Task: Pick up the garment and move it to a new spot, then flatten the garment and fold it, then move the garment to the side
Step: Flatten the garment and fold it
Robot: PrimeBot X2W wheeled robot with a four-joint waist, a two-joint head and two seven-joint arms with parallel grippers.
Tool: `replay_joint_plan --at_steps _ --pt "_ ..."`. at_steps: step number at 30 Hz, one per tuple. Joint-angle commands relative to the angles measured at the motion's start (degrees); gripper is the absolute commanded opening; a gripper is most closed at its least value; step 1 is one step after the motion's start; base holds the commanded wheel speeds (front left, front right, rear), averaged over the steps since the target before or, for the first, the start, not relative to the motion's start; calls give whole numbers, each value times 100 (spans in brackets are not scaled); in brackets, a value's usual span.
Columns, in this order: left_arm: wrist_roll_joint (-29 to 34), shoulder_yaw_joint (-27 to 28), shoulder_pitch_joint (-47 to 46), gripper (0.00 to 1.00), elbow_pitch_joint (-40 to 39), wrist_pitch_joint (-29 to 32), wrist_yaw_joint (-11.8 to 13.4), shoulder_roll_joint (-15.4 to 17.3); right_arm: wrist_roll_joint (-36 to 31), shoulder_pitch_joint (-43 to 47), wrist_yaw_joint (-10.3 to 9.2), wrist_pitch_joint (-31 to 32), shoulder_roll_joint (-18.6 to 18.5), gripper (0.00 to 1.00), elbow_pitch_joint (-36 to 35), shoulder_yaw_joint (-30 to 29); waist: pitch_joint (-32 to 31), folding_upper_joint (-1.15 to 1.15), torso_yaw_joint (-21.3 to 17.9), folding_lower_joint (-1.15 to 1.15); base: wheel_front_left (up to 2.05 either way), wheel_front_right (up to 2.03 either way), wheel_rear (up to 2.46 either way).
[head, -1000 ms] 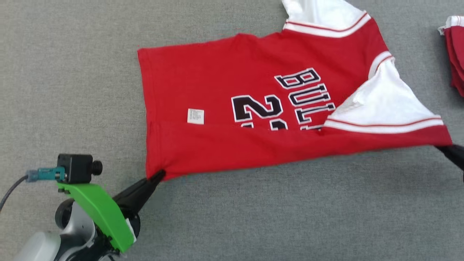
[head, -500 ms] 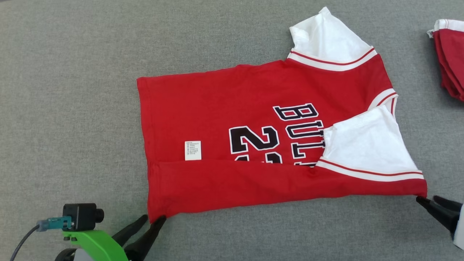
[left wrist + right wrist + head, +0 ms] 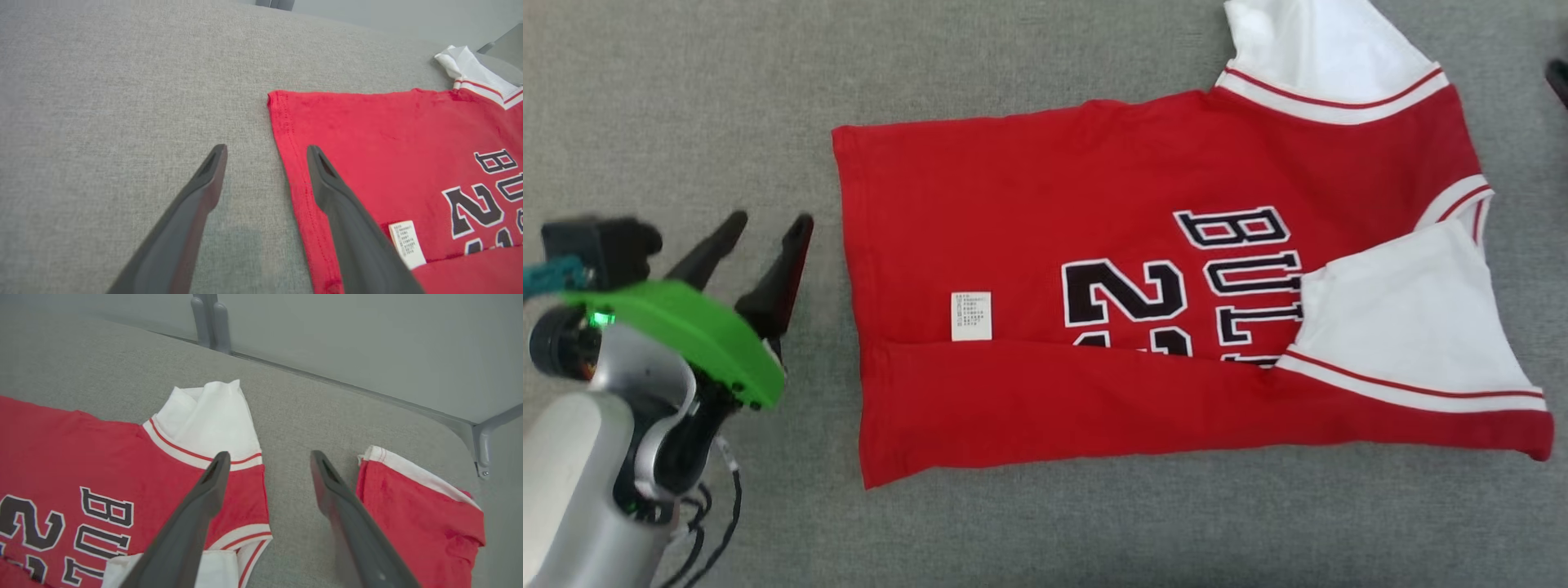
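Lying flat on the grey woven fabric surface (image 3: 686, 98), the red jersey with white short sleeves (image 3: 1029, 204) has its near long edge folded over. Left gripper (image 3: 772, 220) and right gripper (image 3: 270, 454): fingers spread, holding nothing. Risk: pinching only one layer would likely undo the fold. Legible: "BUL", "2". The white label (image 3: 971, 315) print is too small to read.

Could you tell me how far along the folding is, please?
Done: the red jersey with white sleeves lies flat on the grey fabric surface, near edge folded over. In hand: nothing; left gripper and right gripper stand open, off it. Left: fold the far side, then move it aside.
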Motion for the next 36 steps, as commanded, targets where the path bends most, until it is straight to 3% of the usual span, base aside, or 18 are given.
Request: replay_joint_plan --at_steps 1,5,12,18,31,32,33,34,36 --pt "111 -87 -399 100 198 44 -69 -114 -220 -517 1 42 159 100 318 233 787 0 602 0 0 0 0" --pt "240 -427 -1268 100 932 69 -323 -580 -982 -1739 0 -7 487 100 1496 797 1005 0 914 0 0 0 0" --pt "314 -849 -1931 100 1715 -43 -756 -1177 -1508 -2394 1 -314 603 100 2911 1125 990 0 1180 0 0 0 0" --pt "274 -959 -2207 100 2064 -119 -946 -1349 -1556 -2515 1 -444 626 100 3353 1270 925 0 1108 0 0 0 0" --pt "196 -1119 -2672 100 2482 -24 -1092 -1509 -1424 -2452 3 -318 785 100 3444 1666 951 0 890 0 0 0 0" --pt "135 -1118 -2703 81 2542 11 -1104 -1540 -1381 -2441 3 -261 818 44 3473 1735 966 0 871 0 0 0 0" --pt "110 -1150 -2744 10 2577 41 -1131 -1542 -1321 -2443 8 -230 839 0 3482 1803 978 0 854 0 0 0 0" --pt "61 -1149 -2779 0 2623 49 -1150 -1552 -1270 -2459 10 -253 853 0 3481 1844 989 0 835 0 0 0 0" --pt "78 -1208 -2841 0 2690 55 -1184 -1500 -1240 -2540 6 -429 866 0 3466 1824 991 0 791 0 0 0 0"
